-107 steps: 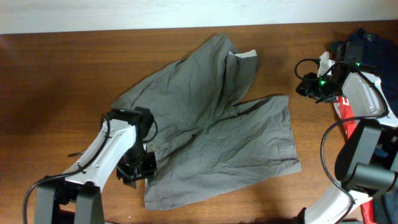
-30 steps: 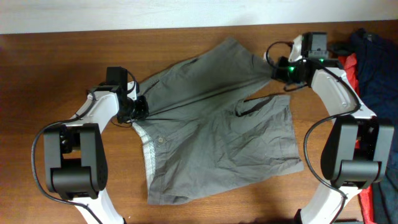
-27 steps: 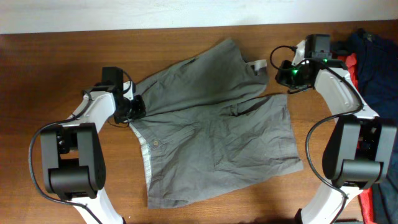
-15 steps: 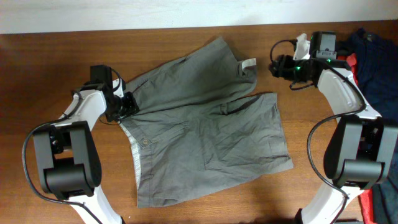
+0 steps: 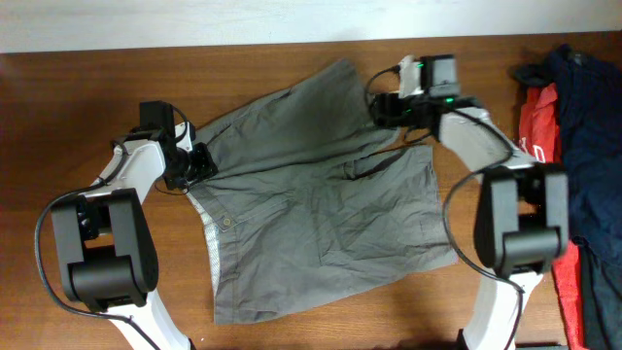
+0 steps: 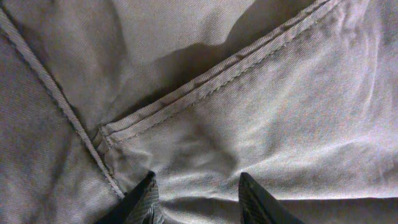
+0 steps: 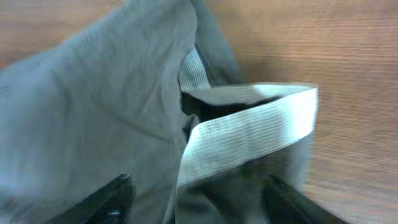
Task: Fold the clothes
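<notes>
- Grey-olive shorts [image 5: 321, 219] lie spread and wrinkled across the middle of the tabletop [image 5: 58, 117].
- Left pincer [image 5: 197, 165] is partly open at their waistband edge.
- Right pincer [image 5: 381, 107] hangs parted over the pale lining [image 7: 249, 134].

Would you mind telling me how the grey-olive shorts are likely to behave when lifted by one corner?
The shorts will probably drape limply: they lie wrinkled and flat. Likely light, since the cloth looks thin. The turned-back pale lining suggests that layers may flop open.

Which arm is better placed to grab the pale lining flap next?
Right. The right gripper sits open beside the pale lining flap of the shorts; the left gripper is at the waistband corner opposite.
</notes>
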